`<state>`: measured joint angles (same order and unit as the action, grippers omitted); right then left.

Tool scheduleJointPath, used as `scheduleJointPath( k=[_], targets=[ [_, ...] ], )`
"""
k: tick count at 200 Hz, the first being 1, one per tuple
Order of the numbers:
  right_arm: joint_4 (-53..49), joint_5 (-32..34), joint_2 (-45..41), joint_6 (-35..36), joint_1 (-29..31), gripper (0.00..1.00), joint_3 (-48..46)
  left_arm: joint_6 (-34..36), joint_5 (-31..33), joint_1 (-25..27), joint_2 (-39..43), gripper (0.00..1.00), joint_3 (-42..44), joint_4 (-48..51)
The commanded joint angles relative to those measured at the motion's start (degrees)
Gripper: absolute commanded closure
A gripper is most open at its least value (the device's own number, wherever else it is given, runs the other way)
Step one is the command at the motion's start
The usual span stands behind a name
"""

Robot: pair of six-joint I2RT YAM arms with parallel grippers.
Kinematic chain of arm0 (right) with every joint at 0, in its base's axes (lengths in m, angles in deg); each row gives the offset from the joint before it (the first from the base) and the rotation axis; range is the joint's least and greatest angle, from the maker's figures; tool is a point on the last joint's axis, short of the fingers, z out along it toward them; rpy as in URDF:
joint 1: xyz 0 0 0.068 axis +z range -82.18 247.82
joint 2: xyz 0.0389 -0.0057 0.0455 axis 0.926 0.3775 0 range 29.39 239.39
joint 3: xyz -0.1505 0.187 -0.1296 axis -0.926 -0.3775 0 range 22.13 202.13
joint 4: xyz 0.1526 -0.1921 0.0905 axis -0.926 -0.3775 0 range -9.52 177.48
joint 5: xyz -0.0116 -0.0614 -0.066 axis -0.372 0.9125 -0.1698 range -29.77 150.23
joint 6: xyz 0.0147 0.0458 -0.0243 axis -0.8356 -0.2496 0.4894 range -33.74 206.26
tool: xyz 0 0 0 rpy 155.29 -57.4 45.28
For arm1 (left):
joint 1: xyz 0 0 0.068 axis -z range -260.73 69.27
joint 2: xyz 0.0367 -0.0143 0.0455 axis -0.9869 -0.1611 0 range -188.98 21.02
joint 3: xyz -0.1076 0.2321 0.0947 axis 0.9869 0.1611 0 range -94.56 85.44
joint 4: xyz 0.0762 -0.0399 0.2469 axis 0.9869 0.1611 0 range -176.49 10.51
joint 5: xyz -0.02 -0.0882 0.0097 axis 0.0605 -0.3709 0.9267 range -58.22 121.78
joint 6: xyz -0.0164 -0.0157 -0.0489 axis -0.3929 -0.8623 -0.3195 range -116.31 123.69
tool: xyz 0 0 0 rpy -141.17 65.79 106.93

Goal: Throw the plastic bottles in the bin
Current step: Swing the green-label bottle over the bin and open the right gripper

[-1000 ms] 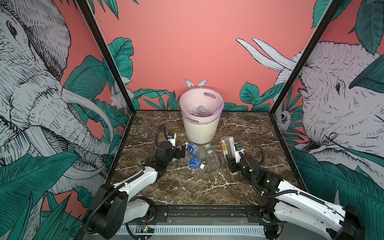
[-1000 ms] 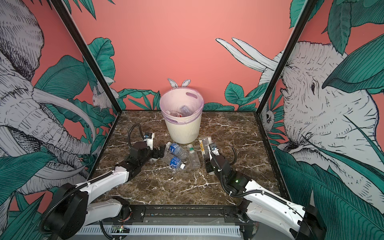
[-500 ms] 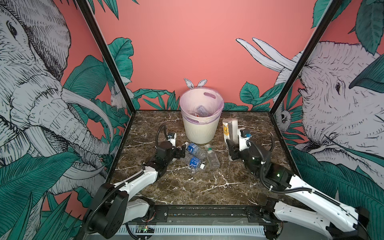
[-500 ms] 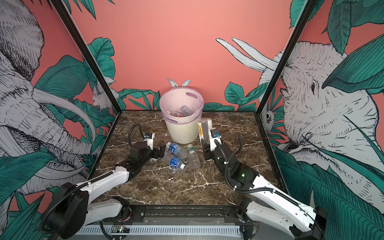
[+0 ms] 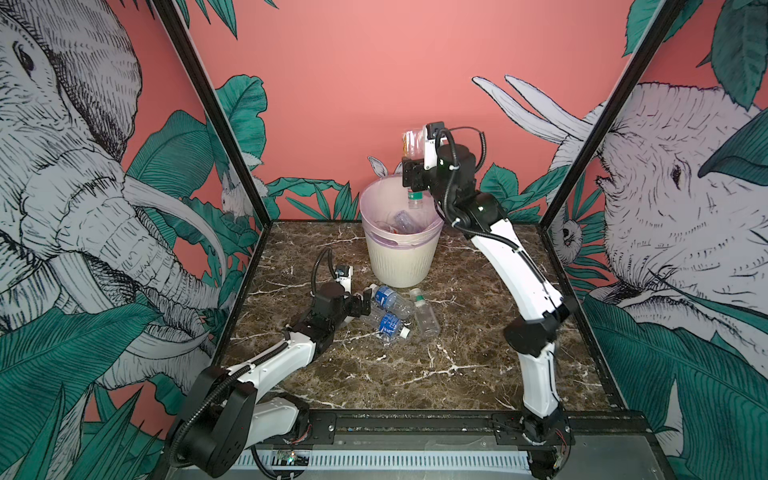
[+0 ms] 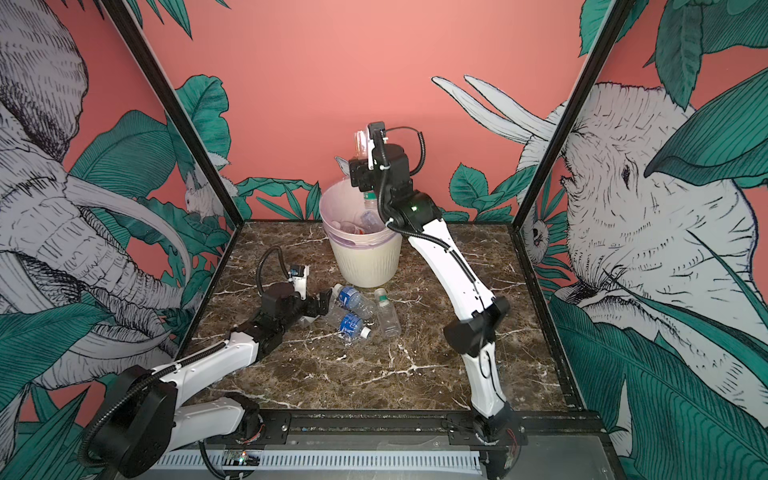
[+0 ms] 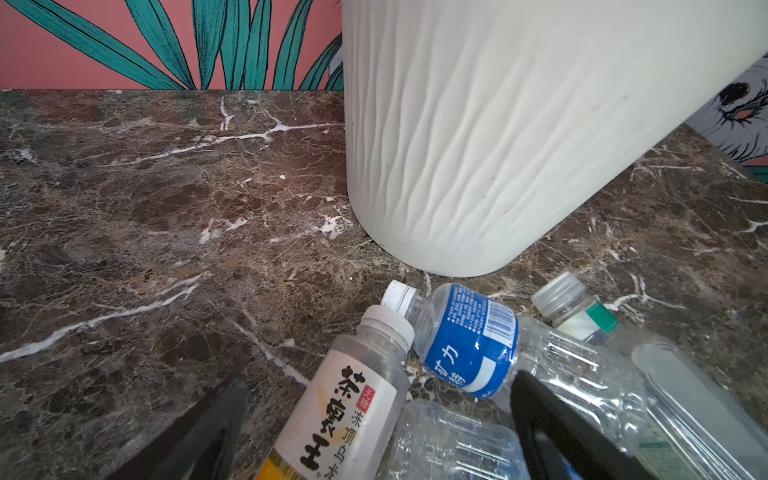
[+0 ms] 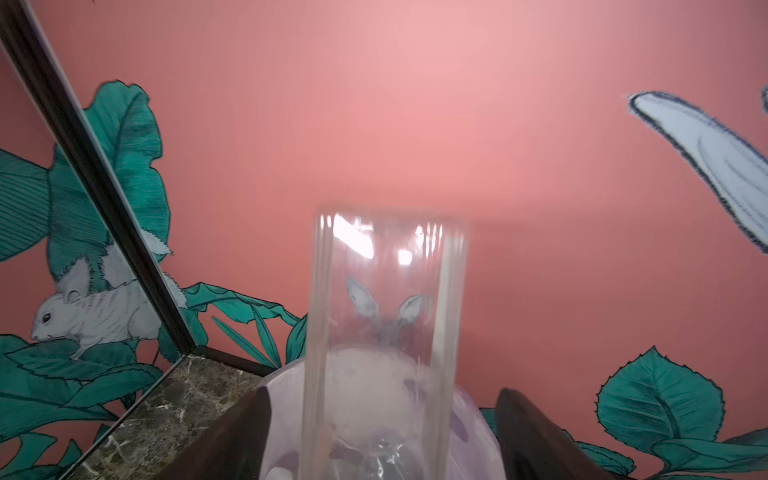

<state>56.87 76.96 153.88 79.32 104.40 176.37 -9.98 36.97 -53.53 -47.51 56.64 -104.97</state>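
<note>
The cream ribbed bin [image 5: 401, 257] with its lilac liner stands at the back of the marble top. My right gripper [image 5: 413, 176] is above its mouth. In the right wrist view both fingers [image 8: 232, 436] stand apart from a clear bottle [image 8: 386, 311], which hangs cap-down and blurred between them, so this gripper is open. My left gripper [image 5: 360, 309] lies low on the table, open. Between its fingers [image 7: 552, 428] lie a white-labelled bottle [image 7: 349, 407] and a crushed blue-labelled one [image 7: 449, 444]. Another blue-labelled bottle [image 5: 390, 300] [image 5: 390, 326] and a green-banded clear bottle [image 5: 424, 311] lie beside them.
Other bottles [image 5: 401, 218] lie inside the bin. The cluster on the table sits just in front of the bin wall [image 7: 498, 145]. Printed walls close the cell on three sides, with black corner posts [image 5: 208, 104] at the back.
My right arm has risen from the table to above the bin with the clear bottle, and its jaws have opened off it. The left arm has stayed put.
</note>
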Motion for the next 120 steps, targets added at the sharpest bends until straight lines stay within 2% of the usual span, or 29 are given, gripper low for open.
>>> scheduleJointPath(
  k=[1,9,37,79,120],
  targets=[
    [-11.03,-2.35,-0.11,-0.71,0.07,0.03,7.87,0.08,0.34,-0.24,1.74,0.0,-1.48,0.98],
    [-8.76,-2.88,-2.74,-0.79,0.07,0.01,4.04,-0.11,0.29,-0.22,1.68,0.0,-1.6,1.1],
    [3.06,-3.65,-15.87,-0.75,0.16,0.01,-18.43,-0.31,0.16,-0.22,1.73,0.0,-1.79,1.42],
    [5.83,-1.67,-27.1,-0.88,0.09,0.01,-36.75,0.13,0.49,-0.21,1.59,0.0,-2.09,2.18],
    [12.88,-0.08,-40.32,-1.54,-0.58,0.01,-59.86,0.92,2.1,-0.26,1.18,0.02,-2.36,3.23]
  ],
)
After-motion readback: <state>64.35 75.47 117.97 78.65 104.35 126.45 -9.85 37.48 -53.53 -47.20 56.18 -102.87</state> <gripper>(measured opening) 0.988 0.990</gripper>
